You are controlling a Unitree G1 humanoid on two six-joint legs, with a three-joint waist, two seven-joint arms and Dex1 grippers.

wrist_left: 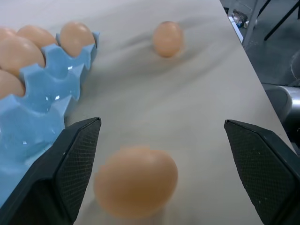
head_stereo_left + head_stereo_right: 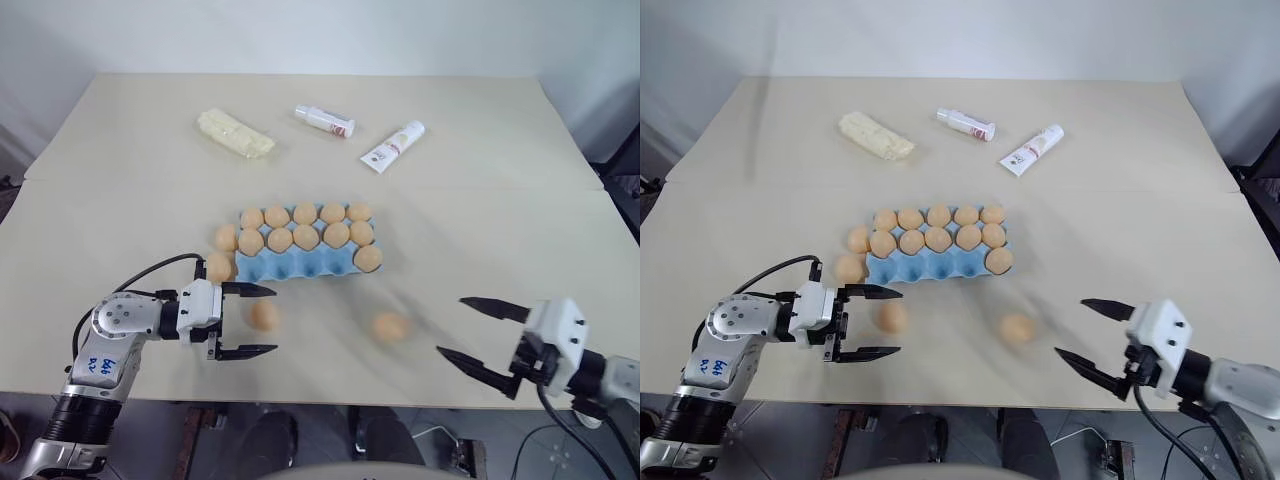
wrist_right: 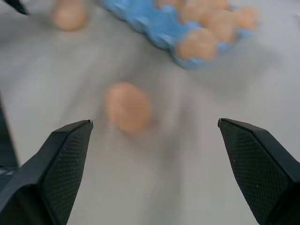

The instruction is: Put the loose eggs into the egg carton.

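The light blue egg carton (image 2: 290,265) sits mid-table with its back two rows full and one egg in its front row at the right end. Two loose eggs (image 2: 227,237) (image 2: 219,267) rest against its left end. Another loose egg (image 2: 264,316) lies in front of the carton, between the fingers of my open left gripper (image 2: 275,320), which points right; the left wrist view shows this egg (image 1: 136,182) close up. A blurred loose egg (image 2: 390,327) lies further right, just ahead of my open right gripper (image 2: 450,325) and apart from it (image 3: 127,107).
A pale yellow lumpy block (image 2: 235,133) and two white tubes (image 2: 325,121) (image 2: 393,145) lie at the back of the table. The table's front edge (image 2: 330,398) runs just below both grippers. A seam crosses the tabletop behind the carton.
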